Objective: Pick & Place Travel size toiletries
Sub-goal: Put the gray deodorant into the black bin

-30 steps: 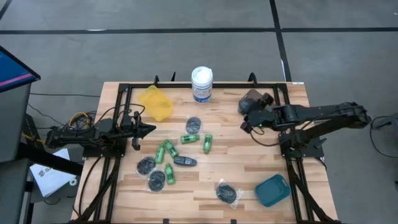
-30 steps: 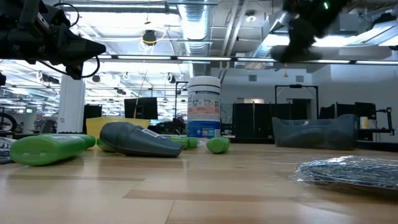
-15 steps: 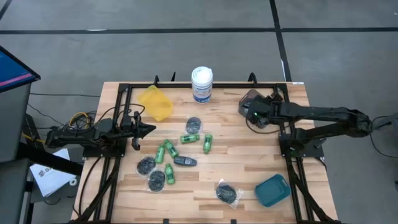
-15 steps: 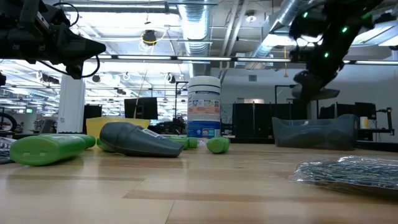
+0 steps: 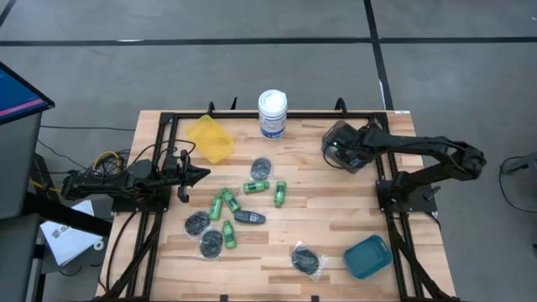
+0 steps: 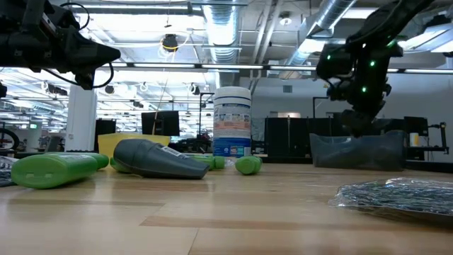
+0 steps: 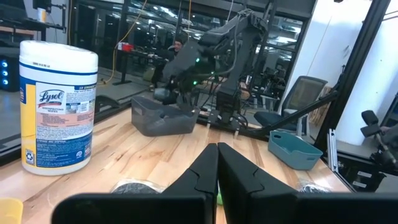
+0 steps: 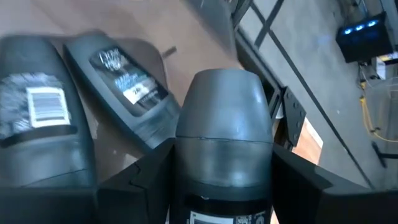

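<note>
Reaching over the brown bin point(image 5: 338, 137) at the table's two o'clock corner, right gripper point(image 5: 339, 152) half open over a dark blue-grey mini bottle point(image 8: 222, 134), fingers point(image 8: 149, 171) not yet closed on it. Two more of the same bottles point(image 8: 121, 87) lying flat on the bin floor right below it, labels up. Over at nine o'clock, left gripper point(image 5: 198, 174) parked above the table edge, fingers point(image 7: 198, 174) pinched together, nothing between them. Scattered mid-table: green mini bottles point(image 5: 257, 186), another dark blue-grey bottle point(image 5: 249, 217) just beside them toward six o'clock, shiny-wrapped dark discs point(image 5: 198, 222) at seven o'clock and one disc point(image 5: 307, 259) near five o'clock. White wipes tub point(image 5: 272, 113) upright at twelve o'clock, yellow bin point(image 5: 211, 138) at eleven, teal bin point(image 5: 367, 256) at four o'clock. From table height, right gripper point(image 6: 352, 117) dipping into the translucent bin point(image 6: 357, 151), green bottle point(image 6: 53, 168) and the grey one point(image 6: 161, 160) lying on their sides up front.
</note>
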